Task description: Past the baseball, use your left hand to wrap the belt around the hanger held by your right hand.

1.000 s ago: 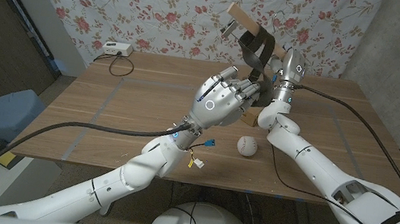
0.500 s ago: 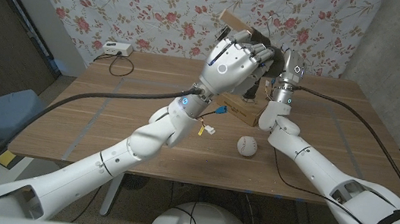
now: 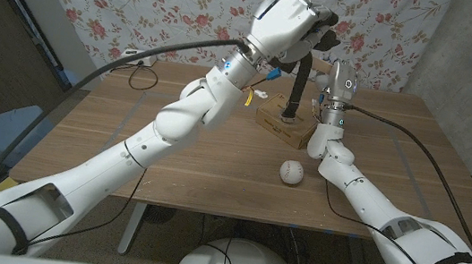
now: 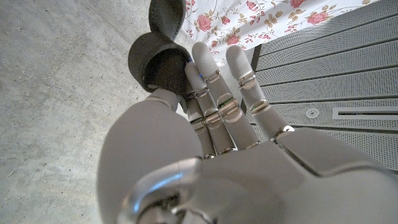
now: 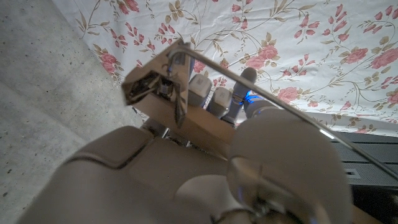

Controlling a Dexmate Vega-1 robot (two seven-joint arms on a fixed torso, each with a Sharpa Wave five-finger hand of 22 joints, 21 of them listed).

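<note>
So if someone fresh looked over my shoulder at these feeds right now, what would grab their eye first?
Probably the left hand, raised high against the floral backdrop and gripping the dark belt, which hangs down to the wooden hanger well above the table. Next, the right hand beside it, holding that hanger. Then the baseball, alone on the table nearer the robot.

No readable text, label, brand, number or sign for you anywhere, none on the arms, none on the table, none on the floral backdrop behind it.
</note>
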